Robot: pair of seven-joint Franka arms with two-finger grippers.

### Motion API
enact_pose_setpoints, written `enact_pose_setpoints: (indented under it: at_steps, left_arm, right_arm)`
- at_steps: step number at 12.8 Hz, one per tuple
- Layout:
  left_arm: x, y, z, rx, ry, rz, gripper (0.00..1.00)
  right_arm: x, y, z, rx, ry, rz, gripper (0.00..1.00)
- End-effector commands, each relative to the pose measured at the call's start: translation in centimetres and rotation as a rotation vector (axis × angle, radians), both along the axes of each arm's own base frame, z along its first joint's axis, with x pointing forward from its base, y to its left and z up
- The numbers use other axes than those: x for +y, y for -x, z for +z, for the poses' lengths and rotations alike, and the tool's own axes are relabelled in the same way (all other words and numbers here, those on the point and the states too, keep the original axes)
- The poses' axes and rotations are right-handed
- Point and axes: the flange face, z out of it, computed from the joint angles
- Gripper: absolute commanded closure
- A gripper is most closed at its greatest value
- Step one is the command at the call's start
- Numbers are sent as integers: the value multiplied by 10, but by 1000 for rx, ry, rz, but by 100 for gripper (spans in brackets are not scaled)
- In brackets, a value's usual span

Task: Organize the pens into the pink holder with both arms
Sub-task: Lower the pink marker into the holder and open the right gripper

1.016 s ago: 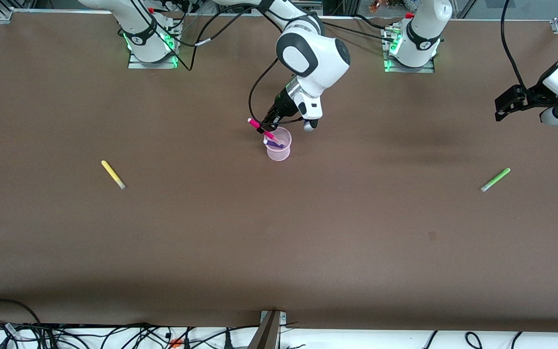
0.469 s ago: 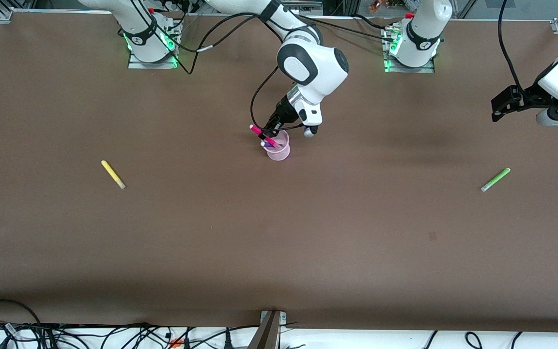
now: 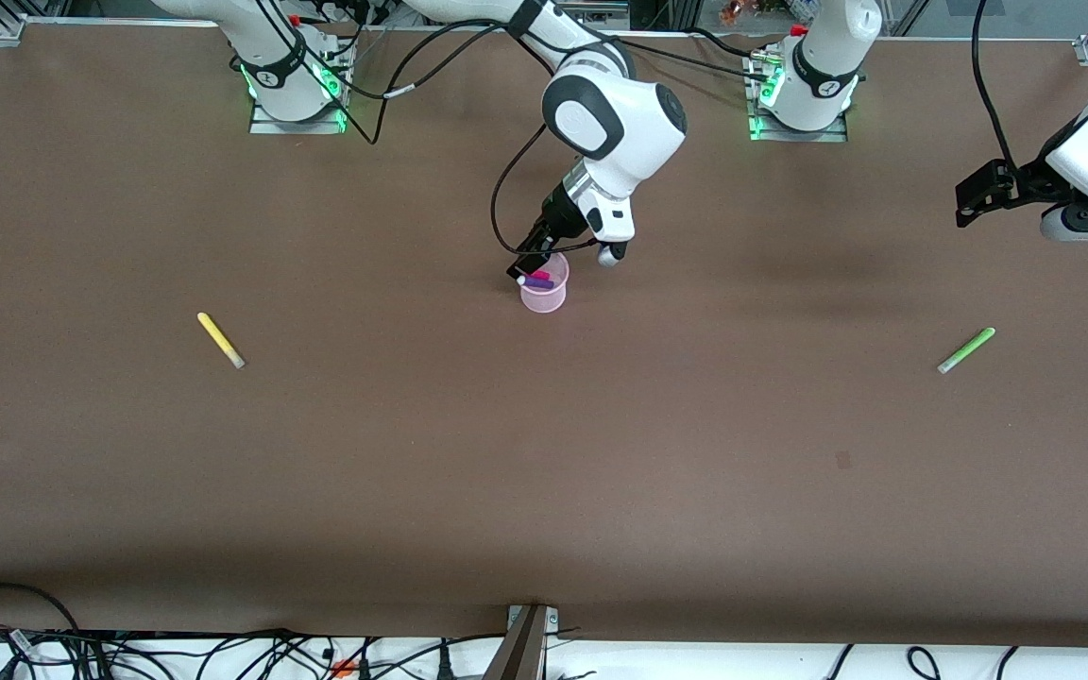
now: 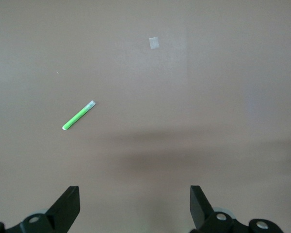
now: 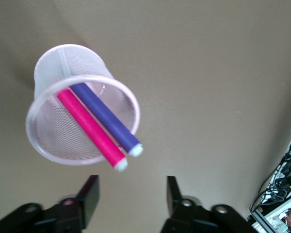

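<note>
The pink holder point(image 3: 544, 289) stands mid-table and holds the magenta pen point(image 3: 538, 276) and the purple pen point(image 3: 535, 282). In the right wrist view the holder point(image 5: 48, 145) shows both pens, magenta point(image 5: 91, 131) and purple point(image 5: 106, 118), leaning against its rim. My right gripper point(image 3: 527, 267) is open and empty just above the holder's rim; it also shows in the right wrist view point(image 5: 132, 194). The yellow pen point(image 3: 220, 339) lies toward the right arm's end. The light green pen point(image 3: 965, 350) lies toward the left arm's end, and shows in the left wrist view point(image 4: 79, 115). My left gripper point(image 3: 969, 203) is open and empty in the air over that end, seen too in the left wrist view point(image 4: 135, 201).
A small pale mark point(image 3: 842, 460) is on the brown table nearer the front camera; it shows in the left wrist view point(image 4: 154, 43). Cables point(image 3: 223, 652) run along the table's front edge.
My right gripper let go of the magenta pen, which dropped into the holder beside the purple pen. The left gripper shifted slightly.
</note>
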Motion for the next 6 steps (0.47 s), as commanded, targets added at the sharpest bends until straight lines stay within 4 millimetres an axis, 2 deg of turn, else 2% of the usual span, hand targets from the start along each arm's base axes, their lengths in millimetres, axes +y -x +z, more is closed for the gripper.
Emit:
enact_pose_setpoints:
  at_steps: [1, 2, 3, 4, 6]
  left_arm:
    - [3, -1, 7, 7, 36, 11, 0]
    - [3, -1, 7, 7, 36, 11, 0]
    - [2, -1, 7, 7, 36, 9, 0]
    - [2, -1, 7, 7, 36, 8, 0]
    - [3, -3, 8, 2, 36, 9, 0]
  right_arm:
    - [-11, -7, 37, 8, 31, -19, 15]
    - [-28, -24, 72, 37, 15, -11, 15]
    - [-46, -36, 115, 68, -40, -18, 3]
    - [-80, -57, 162, 88, -109, -99, 0]
    - [-152, -89, 225, 118, -183, -256, 0]
